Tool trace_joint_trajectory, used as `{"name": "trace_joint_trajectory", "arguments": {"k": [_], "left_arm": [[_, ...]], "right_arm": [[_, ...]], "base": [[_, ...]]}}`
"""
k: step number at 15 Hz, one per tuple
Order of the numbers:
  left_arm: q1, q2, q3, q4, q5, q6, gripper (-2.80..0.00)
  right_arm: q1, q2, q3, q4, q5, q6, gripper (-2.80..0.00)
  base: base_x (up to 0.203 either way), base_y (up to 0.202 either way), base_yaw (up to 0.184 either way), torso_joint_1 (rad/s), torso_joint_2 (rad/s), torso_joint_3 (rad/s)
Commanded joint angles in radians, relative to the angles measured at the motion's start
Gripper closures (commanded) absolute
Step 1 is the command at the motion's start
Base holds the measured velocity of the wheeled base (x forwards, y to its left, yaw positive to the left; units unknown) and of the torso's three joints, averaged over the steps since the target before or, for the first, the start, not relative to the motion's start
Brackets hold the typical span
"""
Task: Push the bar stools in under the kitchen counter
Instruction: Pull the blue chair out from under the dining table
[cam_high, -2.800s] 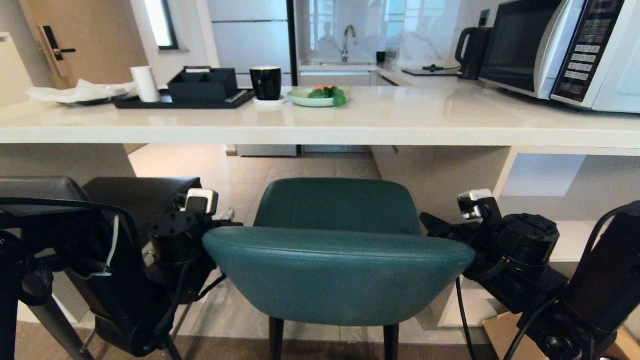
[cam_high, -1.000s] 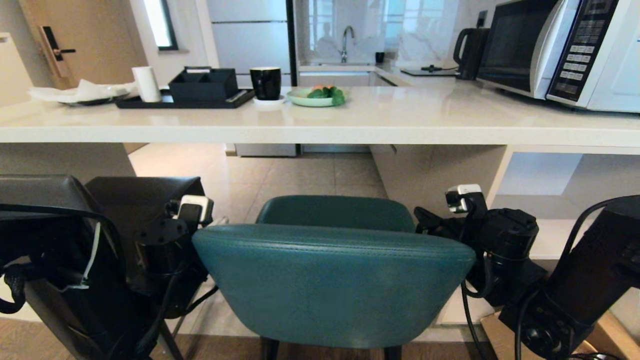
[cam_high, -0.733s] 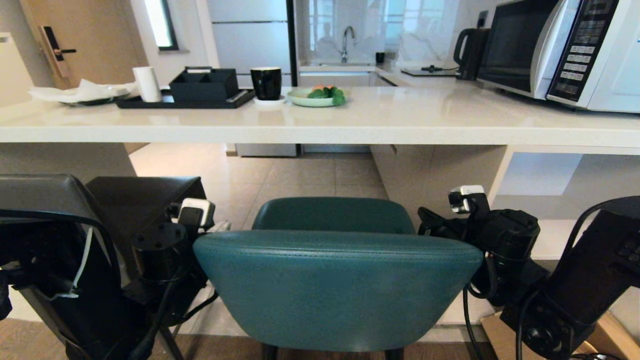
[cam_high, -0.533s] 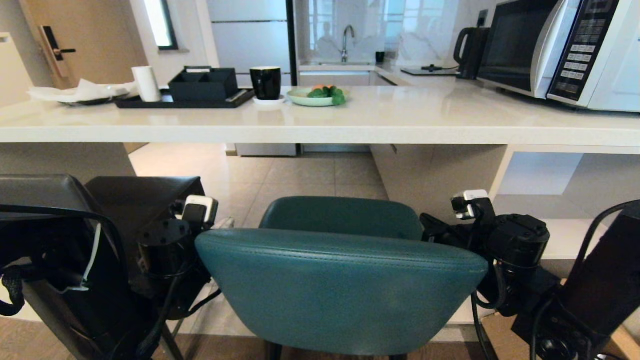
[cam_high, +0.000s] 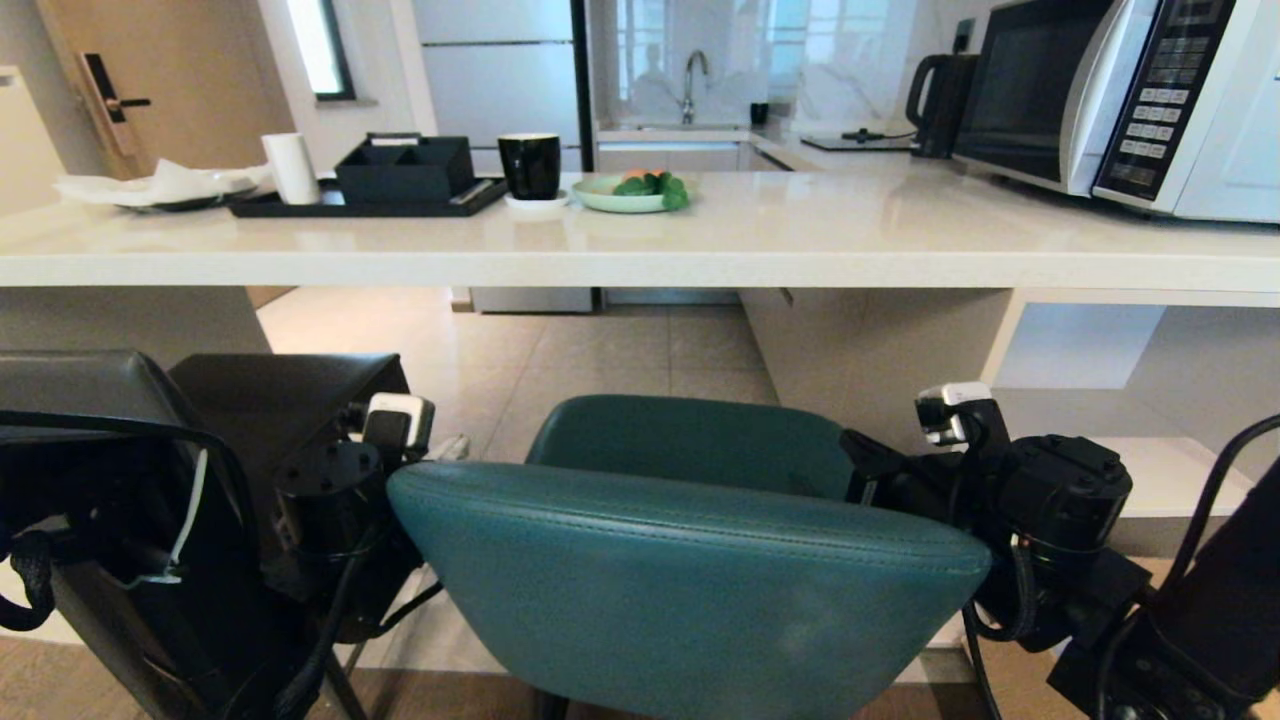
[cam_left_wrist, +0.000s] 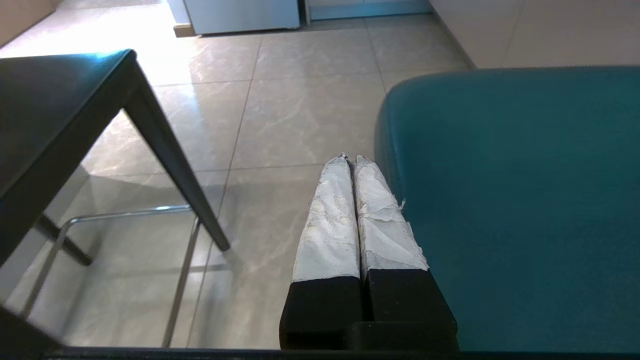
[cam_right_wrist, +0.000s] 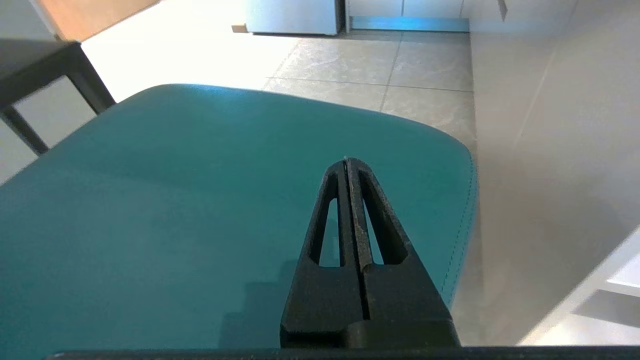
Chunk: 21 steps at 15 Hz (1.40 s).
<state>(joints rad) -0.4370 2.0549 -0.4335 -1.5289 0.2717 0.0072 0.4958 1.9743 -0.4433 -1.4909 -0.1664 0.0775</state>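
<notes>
Teal stool (cam_high: 690, 570) sits between both arms. Left gripper (cam_left_wrist: 351, 162) and right gripper (cam_right_wrist: 346, 162) flank its seat, jaws pressed together, for pushing under table (cam_high: 640, 255). Grey stool (cam_high: 285, 395) waits beside it.

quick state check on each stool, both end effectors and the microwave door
teal stool: upright, seat not yet under the kitchen counter
dark grey stool: upright, left of the teal one
left end effector: shut, beside the teal seat
right end effector: shut, over the teal seat
microwave: door closed
</notes>
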Motion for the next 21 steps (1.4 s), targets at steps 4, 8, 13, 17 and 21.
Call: {"name": "trace_joint_trajectory", "arguments": {"k": [4,8,13,17,21], "left_arm": [[-0.002,-0.021,0.030,-0.001,0.003,-0.005,0.00],[-0.006,-0.019,0.019,-0.001,0.003,-0.003,0.00],[-0.006,-0.012,0.004,-0.001,0.004,-0.001,0.00],[-0.003,-0.001,-0.008,-0.001,0.006,-0.001,0.00],[-0.006,0.024,-0.014,-0.001,0.005,-0.002,0.00]], "right_arm": [[-0.003,0.083,-0.060,-0.006,-0.019,0.004,0.00],[-0.003,0.087,-0.071,-0.006,-0.019,0.004,0.00],[-0.002,0.087,-0.072,-0.006,-0.019,0.004,0.00],[0.004,0.073,-0.067,-0.006,-0.022,0.002,0.00],[0.050,0.004,-0.038,-0.001,-0.022,-0.005,0.00]], "base": [[0.000,0.000,0.000,0.000,0.00,0.000],[-0.054,0.000,0.000,0.005,0.00,-0.001],[-0.191,0.000,-0.001,0.003,0.00,0.003],[-0.123,0.000,-0.001,0.003,0.00,0.002],[0.000,0.000,0.000,0.000,0.00,0.000]]}}
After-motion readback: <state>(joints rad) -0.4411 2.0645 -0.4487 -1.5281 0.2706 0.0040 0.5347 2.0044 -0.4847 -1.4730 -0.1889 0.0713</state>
